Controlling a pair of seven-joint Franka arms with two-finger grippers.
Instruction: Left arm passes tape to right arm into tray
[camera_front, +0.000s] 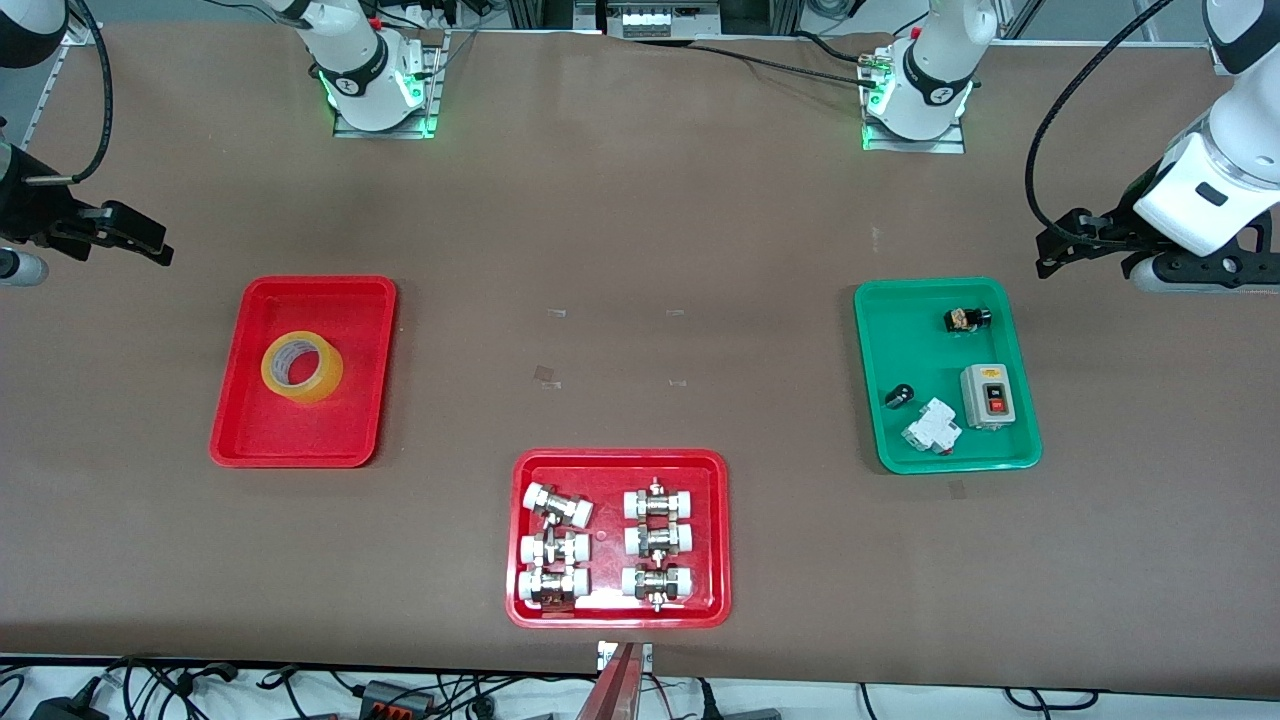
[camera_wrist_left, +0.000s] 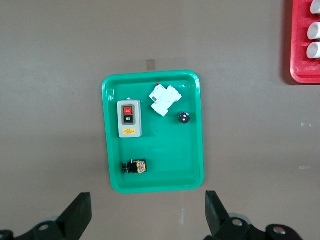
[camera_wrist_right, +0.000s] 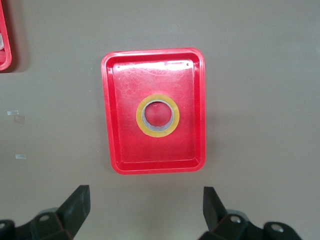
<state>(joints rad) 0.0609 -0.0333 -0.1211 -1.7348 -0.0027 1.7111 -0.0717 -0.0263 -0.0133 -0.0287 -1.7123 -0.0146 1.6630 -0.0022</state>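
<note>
The yellow tape roll (camera_front: 302, 367) lies flat in the plain red tray (camera_front: 255, 440) toward the right arm's end of the table. In the right wrist view the tape (camera_wrist_right: 158, 115) sits near the middle of that tray (camera_wrist_right: 120, 145). My right gripper (camera_front: 125, 238) is open and empty, raised over bare table beside the tray, and its own view shows it (camera_wrist_right: 146, 200) apart from the rim. My left gripper (camera_front: 1075, 250) is open and empty over the table beside the green tray; it shows in its own view (camera_wrist_left: 147, 205).
The green tray (camera_front: 885, 330) holds a grey switch box (camera_front: 988, 395), a white breaker (camera_front: 932, 427) and two small black parts; it also shows in the left wrist view (camera_wrist_left: 190, 165). A red tray (camera_front: 715, 540) of white-capped fittings stands near the front edge.
</note>
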